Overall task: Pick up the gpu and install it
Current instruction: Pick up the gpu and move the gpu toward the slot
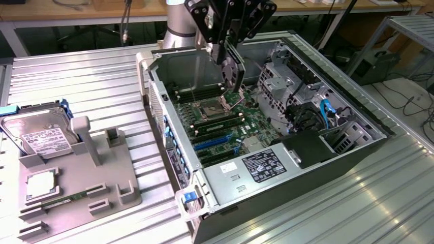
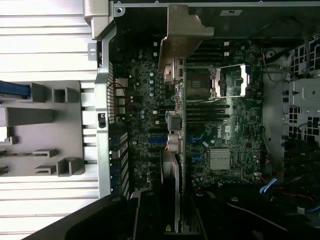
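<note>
On the exterior view's left, a grey holder [image 1: 101,188] sits on the ribbed metal counter [image 1: 88,76]. A silver labelled hard drive [image 1: 40,137] stands tilted in its far slot, a square processor chip [image 1: 42,184] lies flat nearer the camera, and a thin green memory stick [image 1: 64,199] lies just beside the chip.

Towards the middle, an open computer case [image 1: 271,208] lies on its side with the motherboard [image 1: 224,127] facing up. The claw [image 1: 226,51] hangs over the far part of the case, clenched on the gpu [image 1: 233,76]. The card hangs on edge, clear of the board, just above the open processor socket [image 1: 210,109].

In the wrist view the gpu [image 2: 175,125] shows edge-on over the motherboard [image 2: 225,130], held in the claw [image 2: 170,220], with its silver end bracket [image 2: 182,35] at the end away from the claw. The socket [image 2: 227,80] and a finned heatsink [image 2: 219,158] lie beside the card's line.

On the exterior view's right, blue cables [image 1: 327,112] run along the drive bays, and a labelled silver box [image 1: 268,165] fills the near corner of the case
</note>
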Available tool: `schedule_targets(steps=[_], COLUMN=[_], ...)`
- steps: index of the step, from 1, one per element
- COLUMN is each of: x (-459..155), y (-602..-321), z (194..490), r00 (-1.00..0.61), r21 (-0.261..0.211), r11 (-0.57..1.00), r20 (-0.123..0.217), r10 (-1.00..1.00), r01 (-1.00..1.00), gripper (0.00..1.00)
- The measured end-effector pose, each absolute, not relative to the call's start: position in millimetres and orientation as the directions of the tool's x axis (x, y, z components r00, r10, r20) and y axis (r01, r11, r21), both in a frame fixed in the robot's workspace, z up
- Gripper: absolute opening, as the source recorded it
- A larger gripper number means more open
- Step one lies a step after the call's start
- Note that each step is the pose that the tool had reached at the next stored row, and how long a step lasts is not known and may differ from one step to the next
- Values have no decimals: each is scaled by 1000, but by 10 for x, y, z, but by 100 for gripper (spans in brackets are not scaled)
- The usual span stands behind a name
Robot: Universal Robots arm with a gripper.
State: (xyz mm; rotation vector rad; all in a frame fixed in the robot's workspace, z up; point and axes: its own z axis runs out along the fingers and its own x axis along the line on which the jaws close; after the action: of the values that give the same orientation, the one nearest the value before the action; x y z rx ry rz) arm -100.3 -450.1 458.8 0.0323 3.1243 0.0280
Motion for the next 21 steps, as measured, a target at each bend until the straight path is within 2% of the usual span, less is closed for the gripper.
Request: schedule_targets(steps=[21], x=[-614], y=[-4501], z=[4583], r00=[-1000], r21=[18], r11=[1000], r20=[-17], r10=[21], r01=[20], gripper=[27])
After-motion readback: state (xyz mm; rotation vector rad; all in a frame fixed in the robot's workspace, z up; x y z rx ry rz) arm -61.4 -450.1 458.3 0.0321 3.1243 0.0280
